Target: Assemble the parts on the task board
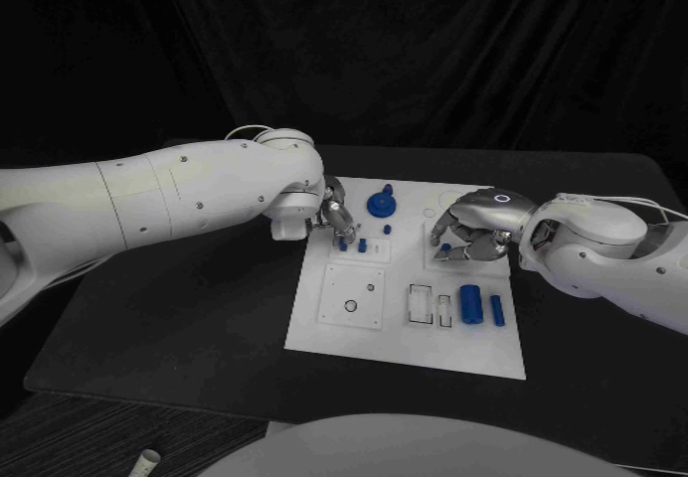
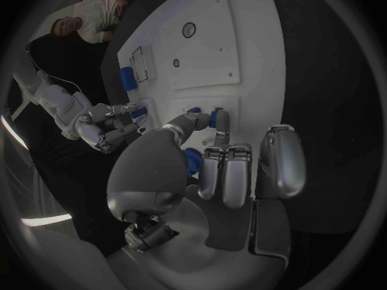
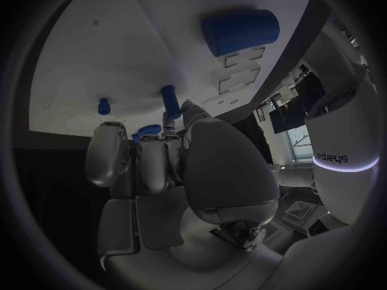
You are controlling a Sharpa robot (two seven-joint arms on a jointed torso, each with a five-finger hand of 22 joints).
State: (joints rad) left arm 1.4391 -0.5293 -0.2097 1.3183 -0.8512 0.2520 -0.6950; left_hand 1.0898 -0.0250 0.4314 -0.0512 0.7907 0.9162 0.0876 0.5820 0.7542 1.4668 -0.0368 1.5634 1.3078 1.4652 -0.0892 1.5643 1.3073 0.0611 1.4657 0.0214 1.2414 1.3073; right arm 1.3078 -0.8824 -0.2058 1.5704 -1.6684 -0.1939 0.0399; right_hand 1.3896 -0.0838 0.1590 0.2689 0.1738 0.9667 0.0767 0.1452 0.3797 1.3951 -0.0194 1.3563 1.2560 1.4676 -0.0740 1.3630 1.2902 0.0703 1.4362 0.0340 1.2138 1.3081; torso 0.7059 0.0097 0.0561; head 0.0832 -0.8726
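My two hands are over the far half of the task board [image 1: 473,360], the white plate lying in the middle of the black table [image 1: 187,328].

My left hand [image 1: 333,217] hangs over the board's far left part, its fingers [image 2: 222,125] curled down onto a small blue peg [image 1: 341,241]; the left wrist view shows the fingertips closed about its top. A second small blue peg [image 1: 364,244] stands just beside it, and a third [image 1: 387,230] a little farther along.

My right hand [image 1: 470,235] is bent over the board's far right part, fingers drawn in around a blue piece [image 3: 170,100] that stands at their tips; whether they truly grip it I cannot tell.

Between my hands stands one blue knob [image 1: 382,204] with a round base. On the nearer right part lie two blue cylinders side by side, one thick [image 1: 470,304] and one thin [image 1: 496,310], next to two rectangular slots [image 1: 430,304]. A round recess [image 1: 350,307] sits in the near left panel.
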